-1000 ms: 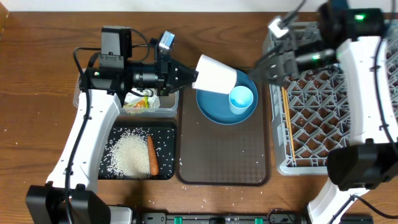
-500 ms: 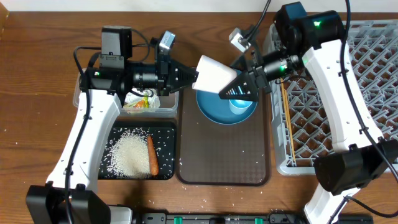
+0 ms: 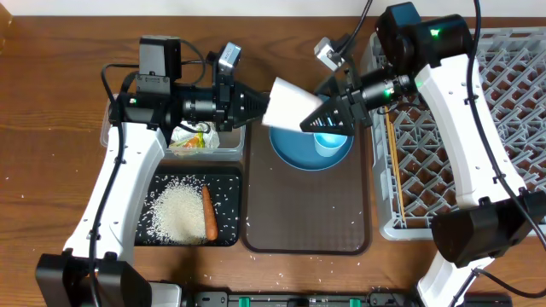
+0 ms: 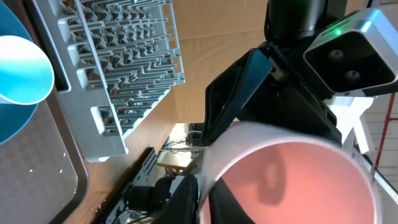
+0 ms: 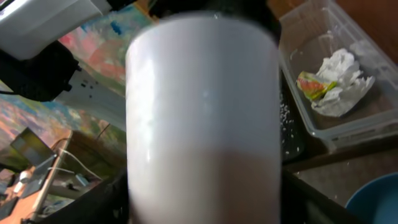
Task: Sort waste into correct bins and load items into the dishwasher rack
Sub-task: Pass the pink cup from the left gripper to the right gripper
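The pink cup (image 3: 292,104), white outside and pink inside (image 4: 292,180), hangs on its side above the blue plate (image 3: 299,158). My left gripper (image 3: 266,107) is shut on its rim from the left, one finger inside (image 4: 202,193). From the right, my right gripper (image 3: 311,109) is closing around the cup's body (image 5: 202,124), still open, a finger (image 5: 115,193) to each side. The light-blue cup (image 3: 328,141) stands on the plate, partly under the right fingers. The grey dishwasher rack (image 3: 461,170) is at the right, with chopsticks (image 3: 394,170) along its left edge.
The clear tub (image 3: 235,141) holds crumpled paper with a green-yellow wrapper (image 3: 194,138). Below it, the black tray (image 3: 162,183) holds rice (image 3: 179,213) and a carrot piece (image 3: 209,213). The brown serving tray (image 3: 307,213) carries the plate. Rice grains are scattered on it.
My right arm swung left from over the rack to the cup and its fingers closed in around it. The left arm held still with the cup.
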